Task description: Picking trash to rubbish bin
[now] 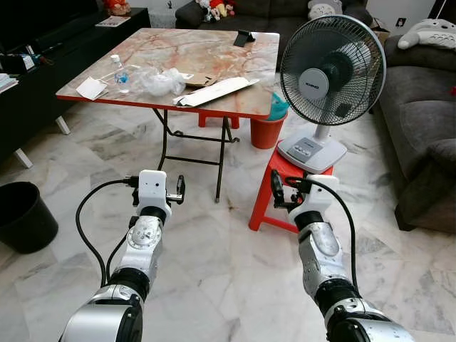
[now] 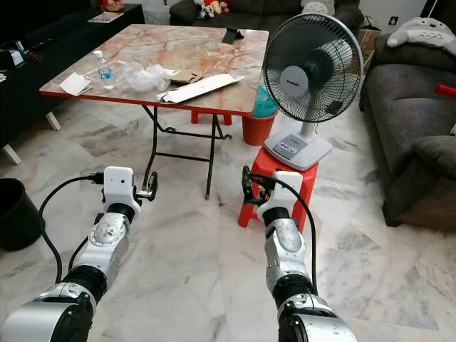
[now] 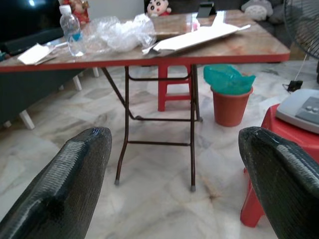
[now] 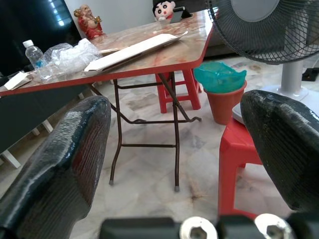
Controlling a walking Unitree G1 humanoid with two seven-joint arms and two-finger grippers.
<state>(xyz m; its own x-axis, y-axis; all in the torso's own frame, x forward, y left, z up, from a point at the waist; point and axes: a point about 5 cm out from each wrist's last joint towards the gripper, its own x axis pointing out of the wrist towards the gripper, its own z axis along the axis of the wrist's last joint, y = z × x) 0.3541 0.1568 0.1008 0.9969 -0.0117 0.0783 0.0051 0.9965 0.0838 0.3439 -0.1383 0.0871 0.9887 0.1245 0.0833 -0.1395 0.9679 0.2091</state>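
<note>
Left eye view has both tools — left tool (image 1: 178,190), right tool (image 1: 279,191) — spread apart, empty; reaching the crumpled plastic (image 1: 161,80) risks toppling the bottle (image 1: 120,74) on the table (image 1: 214,53).

Open floor (image 1: 214,249) ahead; fan (image 1: 329,71) (on stool (image 1: 274,189)) blocks right.

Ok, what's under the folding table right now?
Under the table: a red stool and, by its right edge, an orange bin with a green liner. The tabletop covers the stool's seat.
</note>
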